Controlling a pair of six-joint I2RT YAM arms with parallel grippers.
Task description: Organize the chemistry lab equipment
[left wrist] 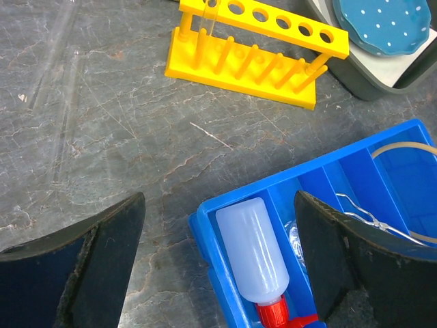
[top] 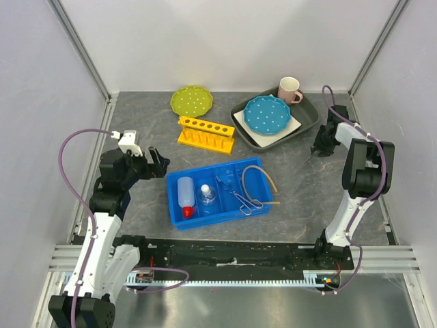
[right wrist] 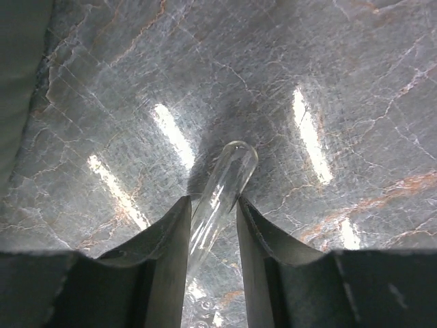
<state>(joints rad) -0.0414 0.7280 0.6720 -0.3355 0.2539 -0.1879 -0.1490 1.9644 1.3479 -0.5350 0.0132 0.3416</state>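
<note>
Right tool (right wrist: 213, 201) is closing on a glass tube (right wrist: 229, 171) down by the surface (right wrist: 328, 82). Left tool (left wrist: 218, 198) gapes wide beside the blue tray (left wrist: 355, 171), which holds the bottle (left wrist: 252, 249), flask (top: 208, 196), tongs (top: 242, 198) and tubing (top: 263, 171).

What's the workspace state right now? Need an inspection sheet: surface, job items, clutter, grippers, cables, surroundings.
Surface: dark marbled table; no spills seen.
Job's things: squeeze bottle and flask each lie in a compartment of the blue tray; tongs and tubing loop are in its right part. The yellow rack stands behind it.
Clutter: green plate; blue plate in grey tray; pink mug.
Grippers: left gripper open, left of the blue tray; right gripper closing on a glass test tube.
Cables: a purple cable on each arm, away from the items.
Surroundings: white walls, metal frame posts.
</note>
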